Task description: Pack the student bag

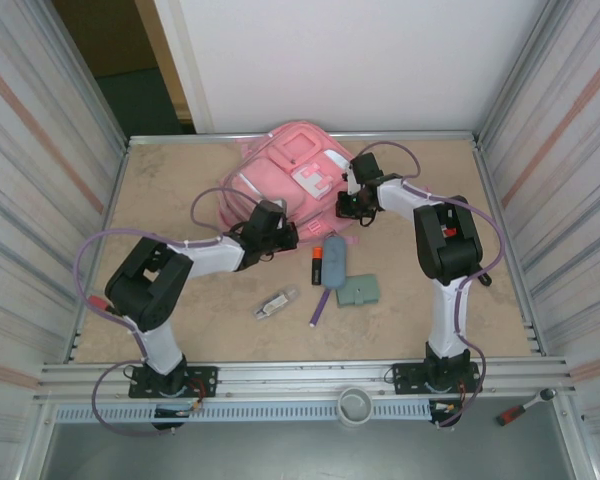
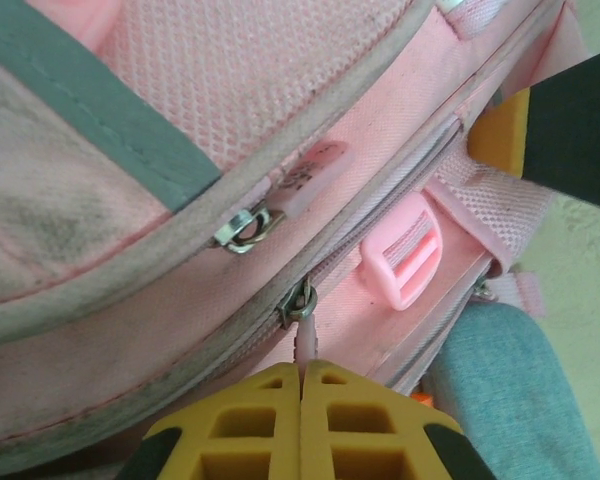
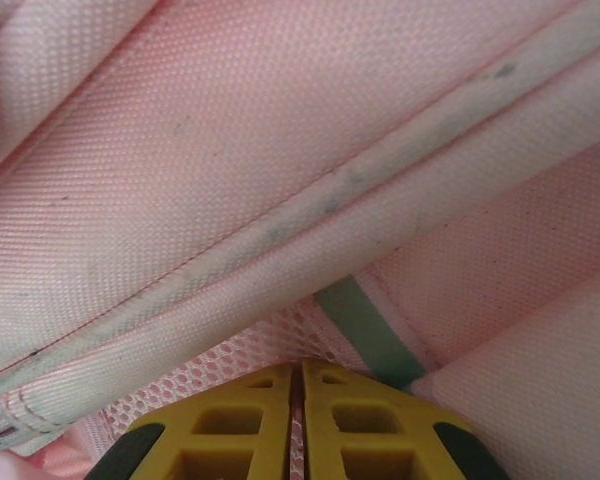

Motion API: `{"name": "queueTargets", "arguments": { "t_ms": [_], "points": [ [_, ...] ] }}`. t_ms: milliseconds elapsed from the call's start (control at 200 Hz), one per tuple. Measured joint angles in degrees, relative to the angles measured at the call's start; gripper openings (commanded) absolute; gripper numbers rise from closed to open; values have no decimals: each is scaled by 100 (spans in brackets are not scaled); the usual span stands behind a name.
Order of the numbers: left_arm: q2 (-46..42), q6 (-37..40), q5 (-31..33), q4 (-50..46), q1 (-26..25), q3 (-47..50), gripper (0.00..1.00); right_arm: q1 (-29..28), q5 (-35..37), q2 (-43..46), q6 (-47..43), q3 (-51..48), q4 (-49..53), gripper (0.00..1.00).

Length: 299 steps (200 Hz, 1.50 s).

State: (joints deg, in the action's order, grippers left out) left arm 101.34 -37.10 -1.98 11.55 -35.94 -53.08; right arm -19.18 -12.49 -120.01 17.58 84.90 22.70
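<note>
Yellow fingers (image 2: 250, 420) of the left tool (image 2: 302, 372) were clamped on a pink zip pull (image 2: 305, 340) of the student bag (image 1: 285, 160), which lay at the far middle of the desk (image 1: 160, 180). The right tool (image 3: 301, 372) stood closed against the bag's mesh (image 3: 220, 365); a hold on fabric could not be confirmed. Judged step: unzipping a pocket. The next move would call for a steady draw along the zip track, bag braced.

We've got a beige marble-look tabletop (image 1: 180, 180) boxed in by ribbed metal side panels (image 1: 40, 150), plain white wall (image 1: 360, 60) behind, dark doorway (image 1: 130, 90) top left.
</note>
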Motion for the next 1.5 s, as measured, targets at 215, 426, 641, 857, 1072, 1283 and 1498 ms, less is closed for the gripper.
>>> {"name": "queueTargets", "arguments": {
  "t_ms": [215,426,641,857,1072,1283,1498],
  "points": [
    [-74,608,153,-435,39,-4,0,-20,184,-151,0,234,286,5],
    [-323,1165,498,-872,46,-7,0,-26,249,-190,0,286,358,5],
    [-520,1539,754,-1469,378,7,0,-22,415,-260,0,404,461,4],
    [-772,1703,109,-1084,295,243,20,-22,437,-262,-4,415,463,4],
    [-509,1637,-636,-997,223,-162,35,-26,463,-262,-22,415,463,4],
    [-35,1606,-876,-1191,223,-619,38,-26,461,-262,-24,415,466,4],
    [76,1609,-791,-1648,223,-721,38,-26,461,-262,-24,415,463,4]
  ]
}}
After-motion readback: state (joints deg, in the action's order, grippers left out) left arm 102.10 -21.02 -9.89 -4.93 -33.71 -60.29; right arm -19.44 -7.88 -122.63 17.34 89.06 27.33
